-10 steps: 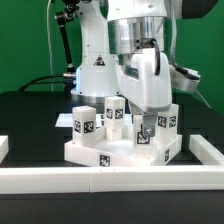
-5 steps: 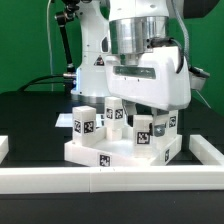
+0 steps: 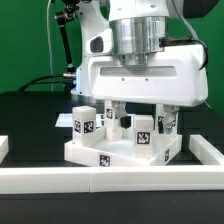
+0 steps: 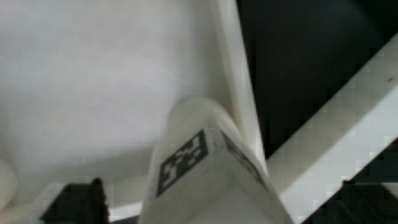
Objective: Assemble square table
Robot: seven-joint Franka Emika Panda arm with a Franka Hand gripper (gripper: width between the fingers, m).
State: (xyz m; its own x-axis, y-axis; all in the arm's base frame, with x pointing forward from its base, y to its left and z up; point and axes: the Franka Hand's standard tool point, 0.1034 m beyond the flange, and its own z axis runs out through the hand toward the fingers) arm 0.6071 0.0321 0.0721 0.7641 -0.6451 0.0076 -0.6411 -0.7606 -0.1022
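The white square table top (image 3: 100, 155) lies on the black table, rim up. Three tagged white legs stand on or behind it: one at the exterior view's left (image 3: 85, 120), one at the back (image 3: 113, 108), one at the right (image 3: 168, 122). A fourth leg (image 3: 143, 133) stands upright near the top's front corner. My gripper (image 3: 138, 112) hangs straight over it, jaws open on either side of it. In the wrist view the leg (image 4: 196, 165) sits between the two dark fingertips (image 4: 80, 200) with gaps on both sides, and the top's inner surface (image 4: 89, 80) lies below.
A long white rail (image 3: 110, 182) runs along the table's front edge, and it also shows in the wrist view (image 4: 338, 120). The arm's white base (image 3: 95, 62) stands behind the table top. Black cables lie at the back left.
The hand has turned about its vertical axis above the fourth leg and now faces the camera broadside. The leg and the table top have stayed in place.
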